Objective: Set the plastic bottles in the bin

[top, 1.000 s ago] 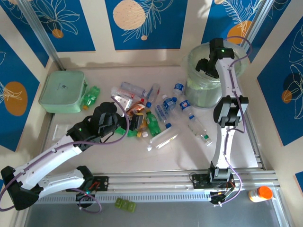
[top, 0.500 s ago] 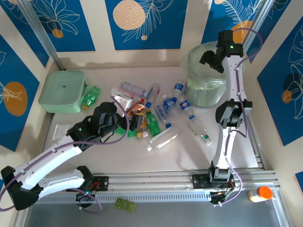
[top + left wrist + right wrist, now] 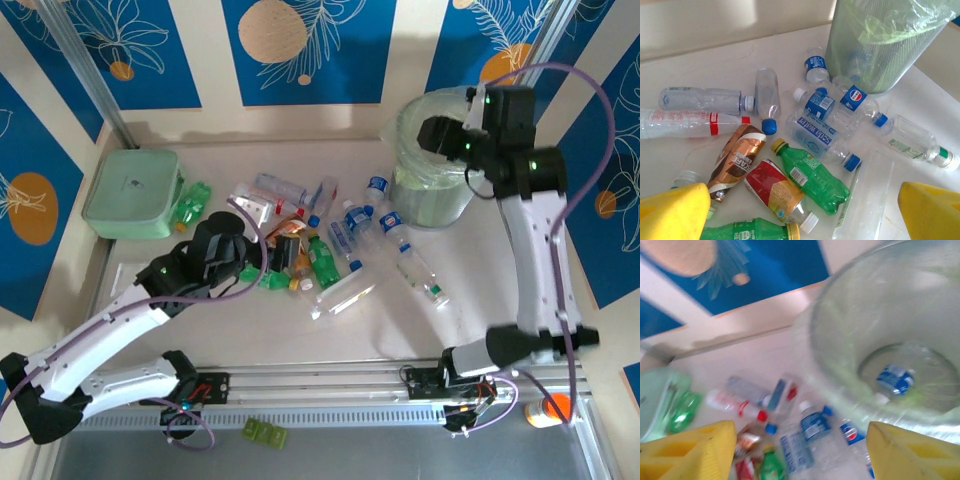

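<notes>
Over the far bin (image 3: 430, 195) the right gripper (image 3: 800, 450) hangs empty, jaws apart; the left gripper (image 3: 802, 210), wide open and empty, hovers above the bottles (image 3: 320, 240). Next, I reckon: lower and close on one.

Centre: plastic bottles (image 3: 356, 218) lie packed together across the tabletop (image 3: 215, 165) | far-right corner: the tall bin (image 3: 425, 195), mouth open upward | far-left corner: a green lidded box (image 3: 130, 192), one green bottle (image 3: 192, 205) against it | near edge: bare strip.
</notes>
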{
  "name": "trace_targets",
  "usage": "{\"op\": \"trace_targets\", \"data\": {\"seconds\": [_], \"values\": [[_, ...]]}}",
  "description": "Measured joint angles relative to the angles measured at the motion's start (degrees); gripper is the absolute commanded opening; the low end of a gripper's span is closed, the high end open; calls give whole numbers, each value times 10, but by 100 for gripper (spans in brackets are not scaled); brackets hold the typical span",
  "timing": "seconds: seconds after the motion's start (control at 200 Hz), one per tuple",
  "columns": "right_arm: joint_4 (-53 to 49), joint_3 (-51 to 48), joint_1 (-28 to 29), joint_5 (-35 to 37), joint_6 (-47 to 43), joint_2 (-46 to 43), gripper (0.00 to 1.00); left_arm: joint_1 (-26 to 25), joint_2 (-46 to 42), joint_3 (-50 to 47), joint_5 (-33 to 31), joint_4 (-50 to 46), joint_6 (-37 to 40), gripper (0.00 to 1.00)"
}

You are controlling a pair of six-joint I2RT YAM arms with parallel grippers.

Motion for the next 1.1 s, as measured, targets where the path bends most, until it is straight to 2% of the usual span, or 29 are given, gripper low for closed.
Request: {"op": "trace_targets", "data": {"seconds": [0.04, 0.135, 0.2, 0.275, 0.415, 0.595, 0.775, 0.89, 1.1], "values": [[12, -31, 25, -10, -7, -31, 66, 14, 10, 17, 6, -14, -10, 96], [26, -84, 98, -14, -25, -71, 65, 86, 50, 70, 20, -56, -43, 97], [31, -117, 146, -14, -31, -80, 65, 133, 83, 103, 14, -81, -69, 97], [42, -165, 189, -12, -35, -79, 65, 164, 115, 123, -9, -101, -91, 98], [46, -242, 235, -5, -35, -68, 65, 194, 180, 149, -40, -135, -106, 96], [58, -281, 263, -3, -34, -63, 67, 279, 296, 200, -33, -151, -122, 96], [86, -314, 264, -8, -28, -67, 70, 284, 386, 213, -2, -160, -68, 94], [105, -347, 266, -26, -19, -75, 71, 282, 389, 182, 28, -162, -33, 95], [143, -404, 275, -64, -2, -78, 76, 280, 391, 139, 38, -167, 20, 98]]}}
